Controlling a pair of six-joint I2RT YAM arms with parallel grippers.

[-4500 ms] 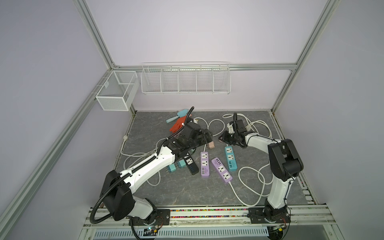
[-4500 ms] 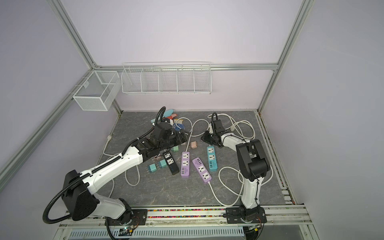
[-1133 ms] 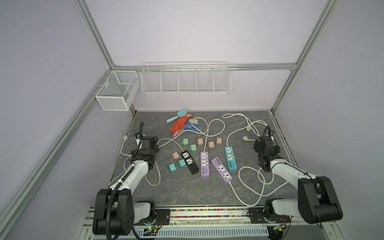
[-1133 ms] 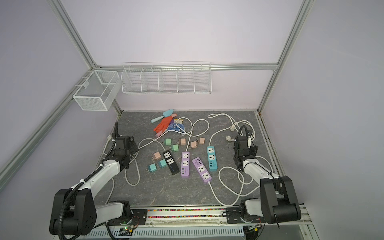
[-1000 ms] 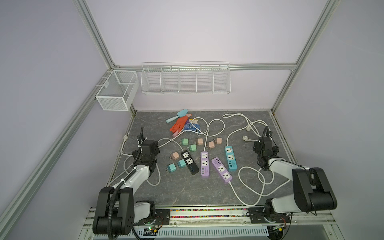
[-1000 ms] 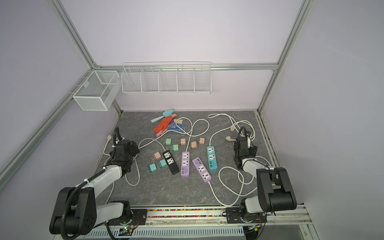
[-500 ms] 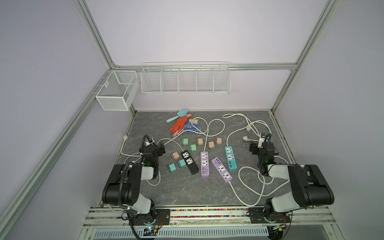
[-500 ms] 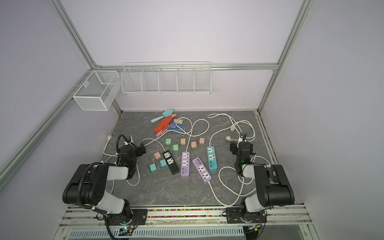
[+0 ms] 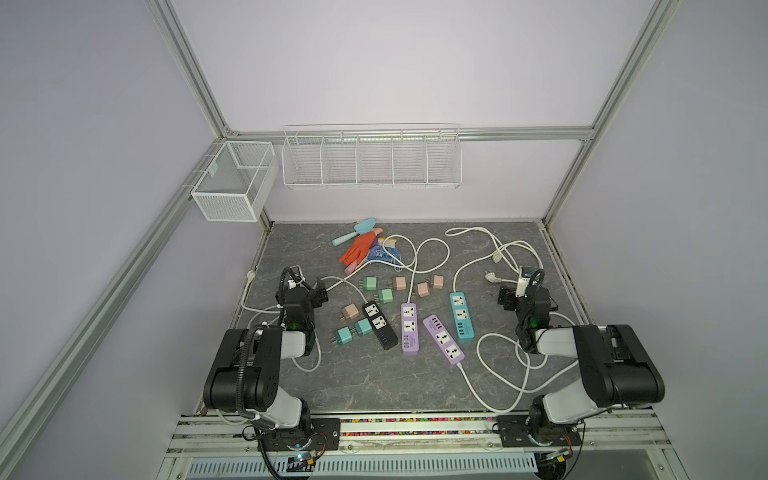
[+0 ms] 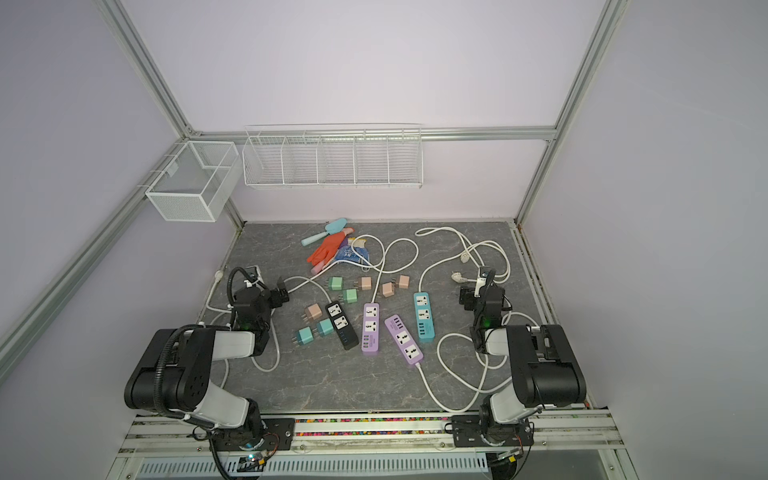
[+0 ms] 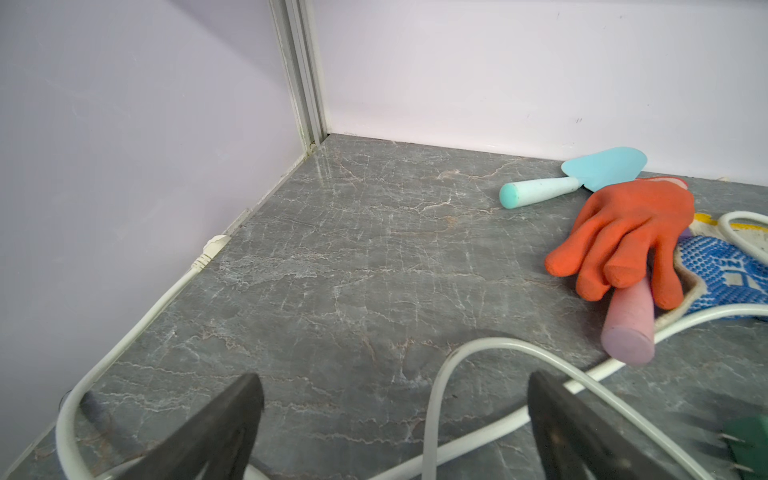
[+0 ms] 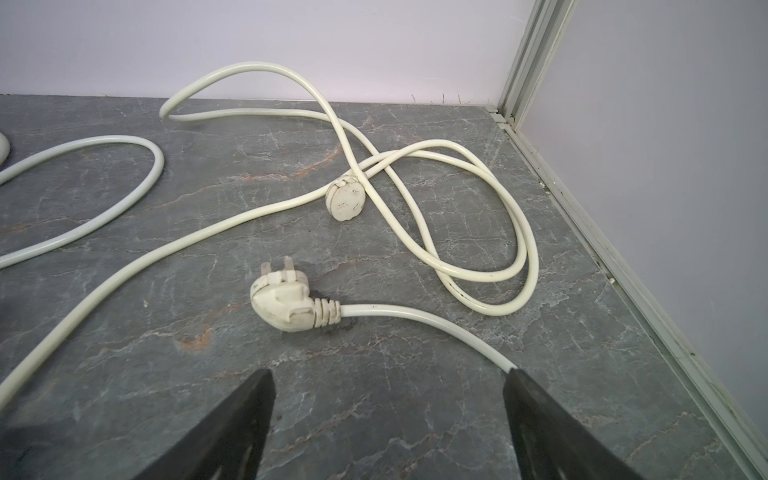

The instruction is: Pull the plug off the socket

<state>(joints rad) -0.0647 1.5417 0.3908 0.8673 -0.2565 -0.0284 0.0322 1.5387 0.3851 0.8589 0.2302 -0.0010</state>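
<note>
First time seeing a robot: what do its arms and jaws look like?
The left arm and right arm match: white shells between chunky black joints, a green light near each wrist. A black ribbed cable loops along the left one. The jaws are black, tapering wedges.

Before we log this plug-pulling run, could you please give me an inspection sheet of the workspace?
Surface: grey marbled tabletop, no spills seen.
Job's things: black power strip, purple power strip, slanted purple power strip, teal power strip, no plug seen in any socket; adapter plugs lie loose beside them.
Clutter: orange glove, blue-dotted glove, teal trowel, near the back wall.
Hands: left hand and right hand open, holding nothing.
Cables: white cables loop across the surface; a white plug lies free ahead of the right hand.
Surroundings: wire rack on the back wall, mesh basket on the side frame; nothing seen inside.
</note>
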